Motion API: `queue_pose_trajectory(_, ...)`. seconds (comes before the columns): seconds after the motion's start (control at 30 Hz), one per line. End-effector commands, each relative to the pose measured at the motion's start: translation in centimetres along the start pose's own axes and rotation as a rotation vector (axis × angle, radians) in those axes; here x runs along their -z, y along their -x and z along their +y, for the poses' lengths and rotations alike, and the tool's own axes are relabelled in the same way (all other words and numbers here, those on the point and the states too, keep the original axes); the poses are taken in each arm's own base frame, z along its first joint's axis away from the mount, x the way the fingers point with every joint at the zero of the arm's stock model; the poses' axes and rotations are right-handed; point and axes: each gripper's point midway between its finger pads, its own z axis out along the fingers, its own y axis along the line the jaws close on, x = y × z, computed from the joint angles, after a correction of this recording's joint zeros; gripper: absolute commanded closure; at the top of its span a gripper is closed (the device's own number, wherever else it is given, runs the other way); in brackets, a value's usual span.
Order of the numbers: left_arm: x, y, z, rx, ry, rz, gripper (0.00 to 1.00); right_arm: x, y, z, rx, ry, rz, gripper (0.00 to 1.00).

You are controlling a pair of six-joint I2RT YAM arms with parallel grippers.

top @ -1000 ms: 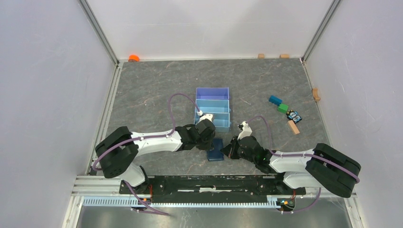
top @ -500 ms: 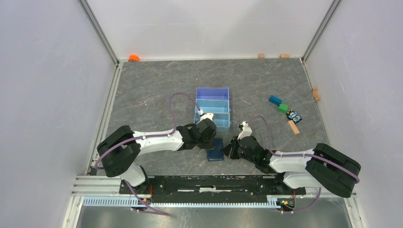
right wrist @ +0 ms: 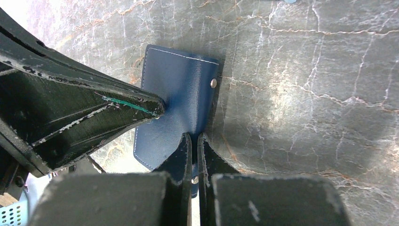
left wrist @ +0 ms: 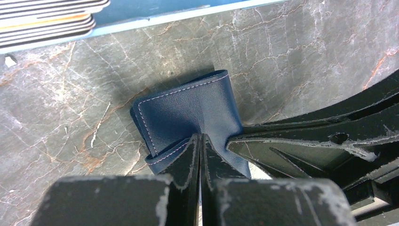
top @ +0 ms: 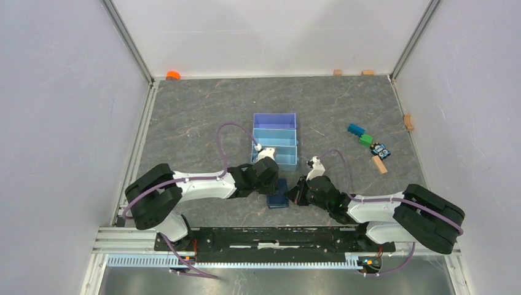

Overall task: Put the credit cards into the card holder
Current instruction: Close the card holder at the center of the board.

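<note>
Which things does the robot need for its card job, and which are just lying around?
Needed: the credit cards in the blue tray; the card holder, pinched by the left gripper and right gripper.
Lying about: blue block, green block, wooden block, orange thing at the back wall.

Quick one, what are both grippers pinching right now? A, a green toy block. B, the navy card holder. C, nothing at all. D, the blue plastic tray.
B: the wrist views show the left gripper and the right gripper each closed on a leather edge of the navy card holder.
</note>
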Motion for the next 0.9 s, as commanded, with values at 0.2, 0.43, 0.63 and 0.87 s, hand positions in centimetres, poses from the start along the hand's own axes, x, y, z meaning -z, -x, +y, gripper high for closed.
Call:
queue_pose_trajectory(0.2,0.1,-4.5,4.2,-0.003,0.088,0.067,0.98,1.2,-3.1,-6.8,0.104,-0.254,0.105,1.0)
queue_pose_trajectory(0.43,0.0,-6.0,5.7,0.019,0.052,0.032,0.98,1.2,-2.9,-6.9,0.104,-0.266,0.096,1.0)
queue_pose_trajectory(0.63,-0.2,-7.5,6.7,0.038,0.027,0.019,0.98,1.3,-2.9,-7.1,0.106,-0.28,0.099,1.0)
queue_pose_trajectory(0.87,-0.3,-8.7,7.8,0.051,0.039,0.011,0.98,1.3,-2.6,-7.3,0.112,-0.297,0.089,1.0)
